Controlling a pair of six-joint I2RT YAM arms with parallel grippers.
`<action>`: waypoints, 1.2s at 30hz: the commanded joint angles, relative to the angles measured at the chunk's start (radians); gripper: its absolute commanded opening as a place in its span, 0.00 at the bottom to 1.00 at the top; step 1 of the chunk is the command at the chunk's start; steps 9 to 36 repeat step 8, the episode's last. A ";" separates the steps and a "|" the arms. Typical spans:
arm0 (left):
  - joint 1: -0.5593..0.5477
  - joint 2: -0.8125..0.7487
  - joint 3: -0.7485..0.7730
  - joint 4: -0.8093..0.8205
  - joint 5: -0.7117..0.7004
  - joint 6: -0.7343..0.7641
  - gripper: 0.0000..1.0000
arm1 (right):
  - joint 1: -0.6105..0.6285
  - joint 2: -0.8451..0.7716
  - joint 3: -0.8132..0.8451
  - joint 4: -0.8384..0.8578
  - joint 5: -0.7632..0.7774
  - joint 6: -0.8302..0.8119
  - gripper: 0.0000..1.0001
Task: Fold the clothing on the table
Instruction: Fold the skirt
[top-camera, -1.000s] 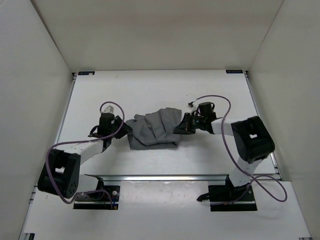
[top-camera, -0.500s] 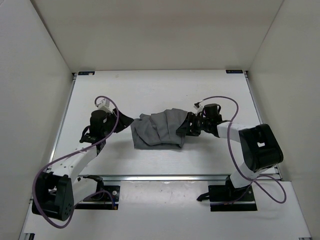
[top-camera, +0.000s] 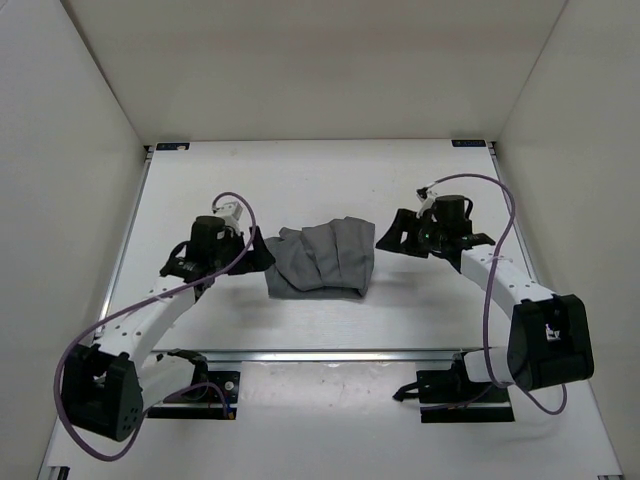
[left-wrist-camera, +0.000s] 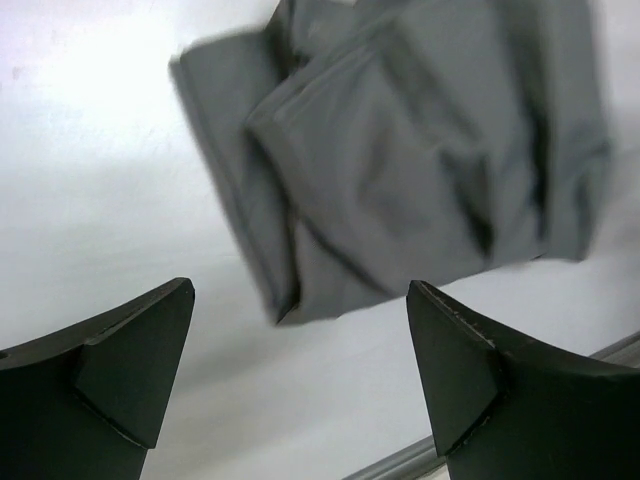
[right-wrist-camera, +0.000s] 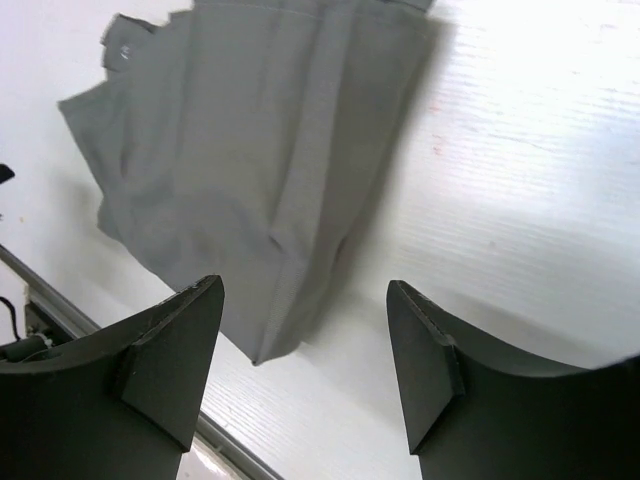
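While clothing (top-camera: 320, 261) lies bunched on table (top-camera: 300, 180), left gripper (top-camera: 259, 252) and right gripper (top-camera: 389, 236) gape wide, empty.

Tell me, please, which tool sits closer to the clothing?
The left tool: seen from above, it borders the clothing's left edge, while a strip of white table separates the right tool from it.

The clothing (right-wrist-camera: 250, 170) is seen lying wrinkled on the table (right-wrist-camera: 520, 180). The right gripper (right-wrist-camera: 305, 290) is spread wide and empty, with the clothing's near corner framed between its fingers.
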 joint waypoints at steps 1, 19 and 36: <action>-0.031 0.041 0.025 -0.200 -0.113 0.107 0.99 | -0.005 -0.013 0.033 -0.055 0.031 -0.041 0.64; 0.002 0.021 0.028 -0.289 -0.177 0.166 0.99 | 0.022 0.004 0.053 -0.059 0.045 -0.069 0.65; 0.002 0.021 0.028 -0.289 -0.177 0.166 0.99 | 0.022 0.004 0.053 -0.059 0.045 -0.069 0.65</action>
